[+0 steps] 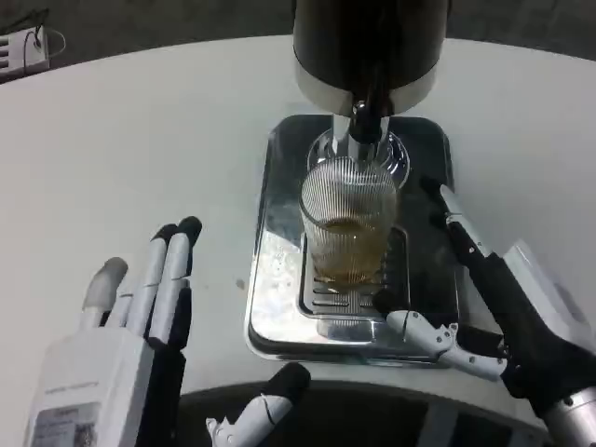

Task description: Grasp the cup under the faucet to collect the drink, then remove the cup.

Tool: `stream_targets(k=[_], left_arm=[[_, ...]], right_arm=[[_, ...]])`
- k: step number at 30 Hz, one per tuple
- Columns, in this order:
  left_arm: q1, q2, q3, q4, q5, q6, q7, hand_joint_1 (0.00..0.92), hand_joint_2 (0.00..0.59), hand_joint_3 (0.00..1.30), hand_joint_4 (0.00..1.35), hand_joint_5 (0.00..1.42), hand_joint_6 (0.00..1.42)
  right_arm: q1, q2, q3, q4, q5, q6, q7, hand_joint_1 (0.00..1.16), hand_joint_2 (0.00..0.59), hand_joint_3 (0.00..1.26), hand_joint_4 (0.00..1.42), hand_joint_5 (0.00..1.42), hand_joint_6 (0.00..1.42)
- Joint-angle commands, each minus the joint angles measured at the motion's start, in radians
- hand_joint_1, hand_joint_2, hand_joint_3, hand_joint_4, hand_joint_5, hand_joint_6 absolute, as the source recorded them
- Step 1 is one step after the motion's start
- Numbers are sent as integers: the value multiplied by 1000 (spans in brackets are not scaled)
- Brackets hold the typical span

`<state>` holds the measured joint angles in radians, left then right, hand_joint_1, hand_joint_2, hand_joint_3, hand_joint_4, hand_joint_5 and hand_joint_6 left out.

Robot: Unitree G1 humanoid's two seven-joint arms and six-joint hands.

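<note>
Under the faucet (365, 119), centre of frame: cup (348, 222), clear ribbed glass, fine vertical flutes, round mouth, walls near straight. Holds amber liquid, roughly the lower half. Stands upright on slotted metal grate (326, 293) of drip tray (270, 233).

Drip tray: polished steel, rounded-rectangle, raised lip, mirror finish with droplets and reflections on the left part. Grate: rectangular insert with parallel slots, set in the tray's middle.

Faucet: chrome spout with dark tip, directly above the cup's mouth, hanging from dispenser (368, 47). Dispenser body: dark cylinder with a light metallic band at its lower edge; top cropped by frame.

Right hand (484, 307): beside the cup on its right, spread wide, holding nothing. One long finger stretched up along the tray's right side, tip near the cup's upper right; thumb (419, 328) reaching in low, tip near the cup's base at the grate. Contact with the glass: cannot tell; no closed grip visible. Black and white segments, silver forearm at lower right corner.

Left hand (130, 326): well apart from the tray, on the left, over the table (140, 149). Fingers straight, close together, pointing up-frame, black tips; thumb out toward lower centre. Holds nothing. Small label on white back of hand, print too small to read.

Table: smooth matte white, rounded edge. White object (23, 48) with a thin cable at upper left corner, cropped, not identifiable.
</note>
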<state>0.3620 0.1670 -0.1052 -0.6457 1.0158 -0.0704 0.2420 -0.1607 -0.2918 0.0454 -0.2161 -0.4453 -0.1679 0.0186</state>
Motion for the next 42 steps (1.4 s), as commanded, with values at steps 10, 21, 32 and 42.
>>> stream_targets(k=[10,21,32,42], left_arm=[[34,31,2,69,5,-22,2,0,165,0,0,149,25],[34,24,-3,55,20,-2,-34,0,165,0,0,150,15],[26,18,-7,38,34,22,-64,0,166,1,0,150,10],[18,17,-4,31,35,43,-85,0,166,6,0,150,9]], right_arm=[[-121,23,27,140,35,-9,-3,587,226,0,11,97,246],[-200,36,38,229,86,-24,-3,634,212,0,1,97,239],[-262,56,47,312,115,-53,-7,649,204,0,11,99,244],[-306,74,58,383,118,-83,-25,655,205,0,11,107,246]])
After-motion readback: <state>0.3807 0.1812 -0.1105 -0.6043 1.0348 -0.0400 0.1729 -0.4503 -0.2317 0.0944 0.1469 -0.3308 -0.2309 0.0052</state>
